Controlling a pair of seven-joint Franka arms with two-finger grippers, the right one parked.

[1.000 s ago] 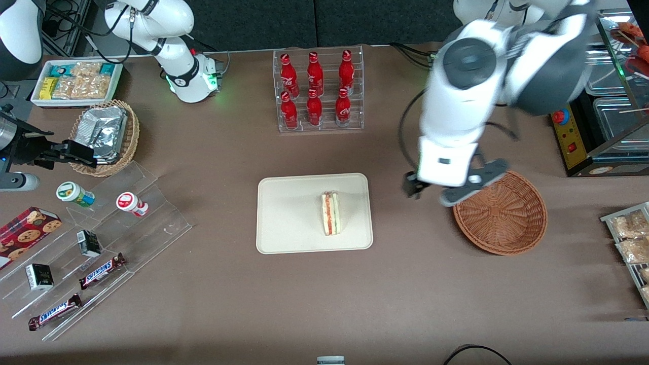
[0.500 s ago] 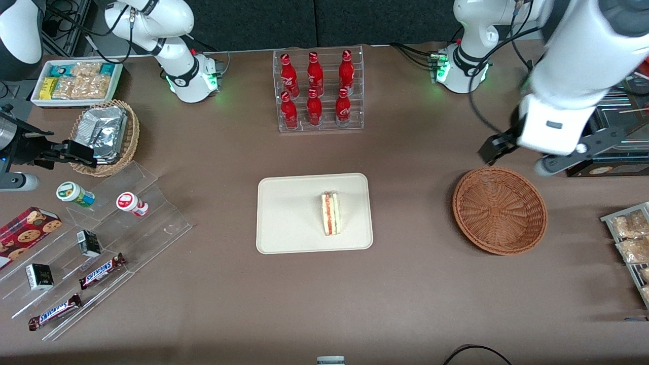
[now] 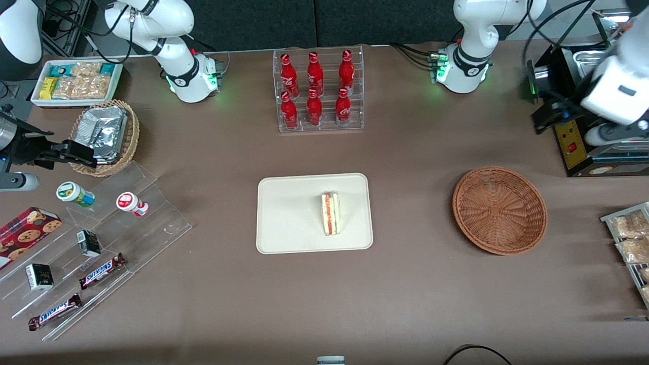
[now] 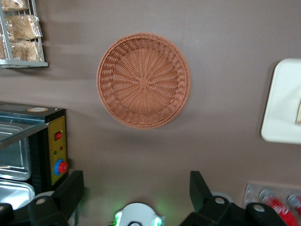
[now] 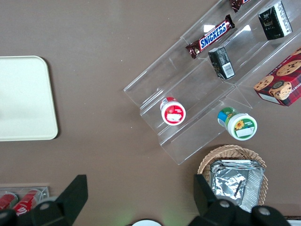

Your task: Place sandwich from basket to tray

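Note:
The sandwich [image 3: 330, 213] lies on the cream tray [image 3: 284, 218], a pale wedge with its red and green filling facing up. Toward the working arm's end of the table sits the reddish-brown wicker basket [image 3: 499, 210], with nothing in it. My left gripper [image 3: 570, 128] hangs high, farther from the front camera than the basket, over a yellow-fronted control box. It is open and holds nothing. In the left wrist view the basket [image 4: 143, 80] and an edge of the tray [image 4: 284, 108] show past the gripper [image 4: 135, 190], with its black fingers [image 4: 70, 193] wide apart.
A clear rack of red bottles [image 3: 319, 91] stands farther back than the tray. The yellow-fronted box [image 3: 570, 139] and metal trays sit by the gripper. A wire rack of snack packets [image 3: 628, 238] flanks the basket. A clear stepped stand with candy bars [image 3: 101, 238] is at the parked arm's end.
My gripper has swung from above the basket's rim up and away toward the working arm's end of the table, staying open. The sandwich has stayed put on the tray.

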